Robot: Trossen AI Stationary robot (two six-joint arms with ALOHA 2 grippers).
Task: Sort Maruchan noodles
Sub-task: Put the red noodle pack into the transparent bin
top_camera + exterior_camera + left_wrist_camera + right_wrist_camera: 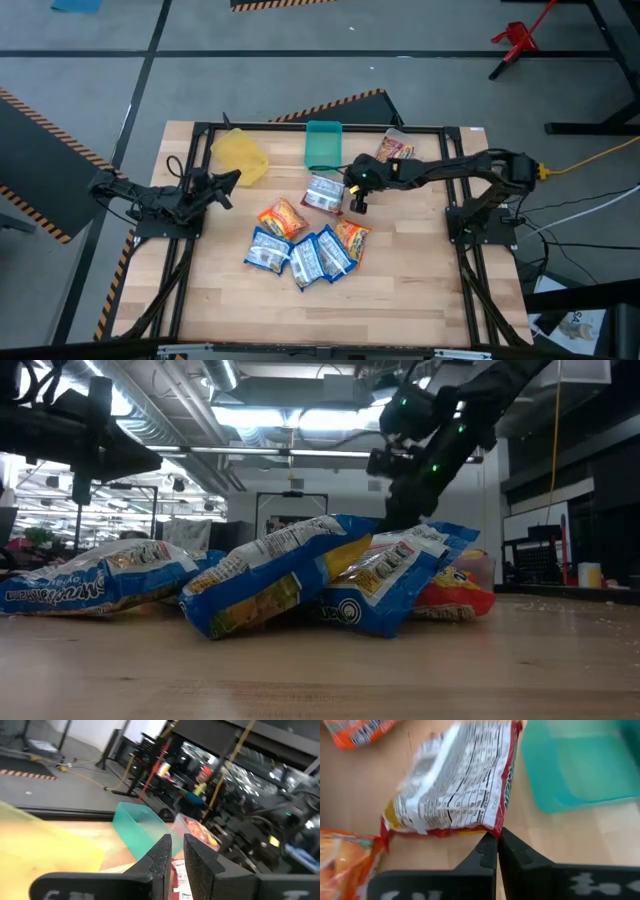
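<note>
On the wooden table (pixel 400 300), taking the teal bin (pixel 323 144) as the landmark, the left gripper (pixel 232 181) waits well to the left of it, just below the yellow bin (pixel 240 155). Its fingers (pixel 162 852) stand nearly together with only a slim gap and nothing between them.

Below the teal bin lies a heap of noodle packets. An orange packet (pixel 282 218) sits at the heap's upper left, its long axis running diagonally. Under it three blue-and-white packets (pixel 303 256) fan out, their long axes tilted toward one another, and another orange packet (pixel 352 235) leans at the fan's right end.

Just below the teal bin rests the red-and-silver packet (pixel 455 780), back side up with its printed label showing, long axis roughly across the table. The right gripper (pixel 497 840) is clenched tight at that packet's edge, right at a red corner; whether it pinches the wrapper cannot be told.

Right of the teal bin, a clear bin (pixel 396 143) holds one red packet (pixel 392 150).
</note>
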